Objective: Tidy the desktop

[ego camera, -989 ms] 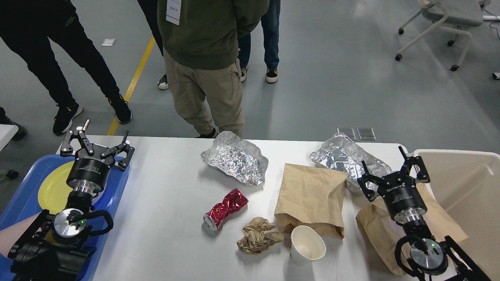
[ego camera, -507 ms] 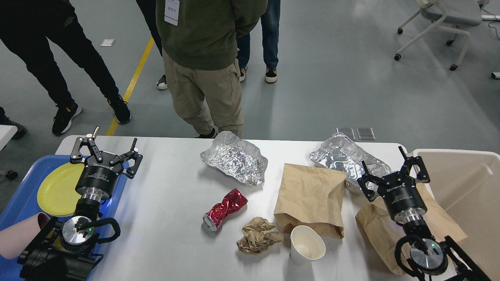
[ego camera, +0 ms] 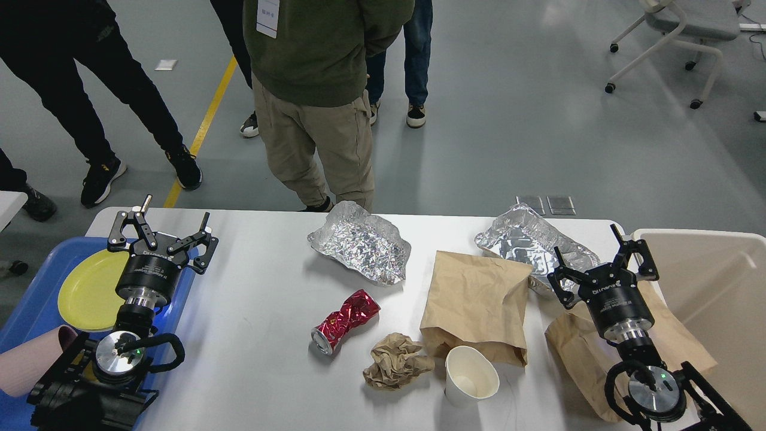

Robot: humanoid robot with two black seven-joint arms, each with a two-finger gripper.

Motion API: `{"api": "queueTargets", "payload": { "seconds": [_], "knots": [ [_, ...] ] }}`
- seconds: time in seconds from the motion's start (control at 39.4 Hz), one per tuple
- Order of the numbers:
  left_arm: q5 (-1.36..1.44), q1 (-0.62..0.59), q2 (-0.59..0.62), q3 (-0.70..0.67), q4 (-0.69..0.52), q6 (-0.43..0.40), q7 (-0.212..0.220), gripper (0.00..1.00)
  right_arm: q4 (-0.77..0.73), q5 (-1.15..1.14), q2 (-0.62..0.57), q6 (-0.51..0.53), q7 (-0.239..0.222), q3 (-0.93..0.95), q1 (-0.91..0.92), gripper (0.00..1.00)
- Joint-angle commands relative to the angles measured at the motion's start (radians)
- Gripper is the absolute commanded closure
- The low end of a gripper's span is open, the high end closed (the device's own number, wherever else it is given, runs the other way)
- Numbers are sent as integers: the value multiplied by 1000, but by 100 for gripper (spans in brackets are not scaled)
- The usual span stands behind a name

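The white desktop spans the view. On it lie a crushed red can, a crumpled brown paper ball, a white paper cup, two brown paper bags and two crumpled foil trays. My left gripper is open and empty over the desktop's left edge beside the blue tray. My right gripper is open and empty above the right paper bag, next to the right foil tray.
A blue tray at the left holds a yellow plate and a pink cup. A beige bin stands at the right. Several people stand behind the desktop. An office chair is far right.
My left gripper moved right and slightly down from over the yellow plate to the tray's right edge, then stopped. More of the pink cup came into view. My right arm stayed still.
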Motion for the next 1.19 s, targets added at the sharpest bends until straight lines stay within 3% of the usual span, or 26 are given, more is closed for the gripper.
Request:
{"api": "queueTargets", "payload": {
  "seconds": [0.0,0.76,0.91,1.04,1.17],
  "knots": [
    [0,0,0,0,0,-1,0,4,0,0,0,0,0,0,0,0],
    [0,0,0,0,0,-1,0,4,-18,0,0,0,-2,0,15,0],
    [0,0,0,0,0,-1,0,4,-29,86,2,-18,-21,0,70,0],
    [0,0,0,0,0,-1,1,4,-29,140,-26,-47,-100,-11,101,0],
    [0,0,0,0,0,-1,1,4,-28,146,-75,-64,-106,-8,113,0]
  ]
}}
